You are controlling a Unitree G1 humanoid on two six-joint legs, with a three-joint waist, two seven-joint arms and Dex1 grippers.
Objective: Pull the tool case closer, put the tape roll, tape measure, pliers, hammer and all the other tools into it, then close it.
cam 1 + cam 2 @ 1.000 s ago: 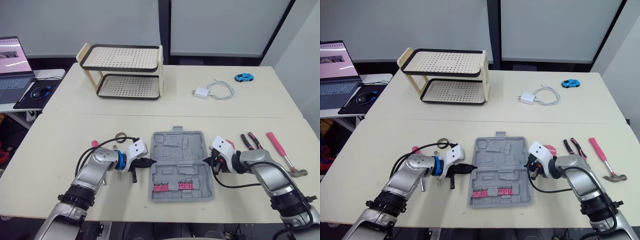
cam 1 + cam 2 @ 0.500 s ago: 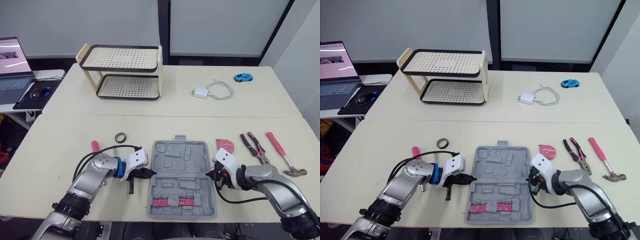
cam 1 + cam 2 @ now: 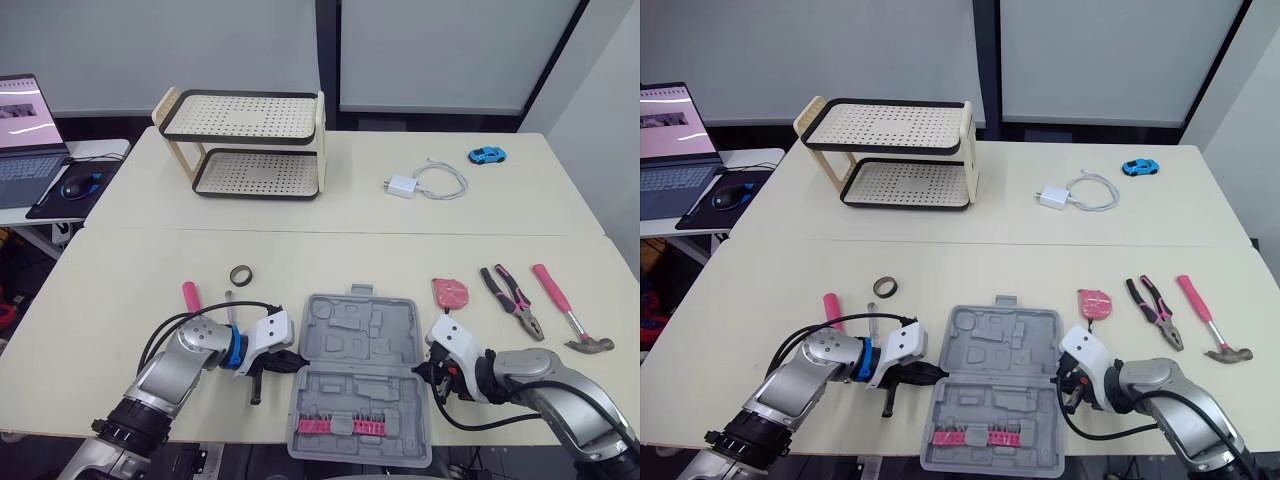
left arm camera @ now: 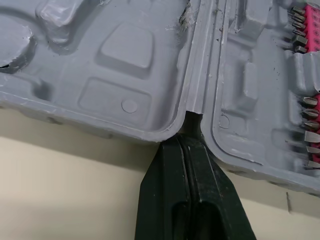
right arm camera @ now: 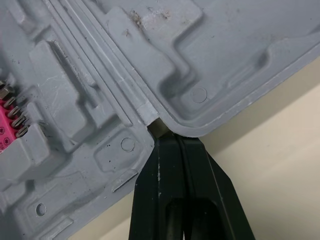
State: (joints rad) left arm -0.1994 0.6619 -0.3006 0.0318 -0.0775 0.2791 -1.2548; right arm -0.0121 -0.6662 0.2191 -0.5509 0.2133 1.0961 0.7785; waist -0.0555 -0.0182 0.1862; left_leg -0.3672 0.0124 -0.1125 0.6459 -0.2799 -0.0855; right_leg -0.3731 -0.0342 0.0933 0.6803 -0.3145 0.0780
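At lower left-centre the left tool (image 3: 296, 358) is clenched, tips wedged in the hinge notch of the open tool case (image 3: 350, 338). The right tool (image 3: 432, 369) is clenched likewise on the opposite side. If drawn nearer, the case, whose front lies at the table (image 3: 120, 290) edge, could be tipped off. Counted, all outside the case: one tape roll (image 3: 240, 274), one tape measure (image 3: 449, 293), one pliers (image 3: 512, 301), one hammer (image 3: 566, 310), one pink-handled screwdriver.

No text or label can be read anywhere
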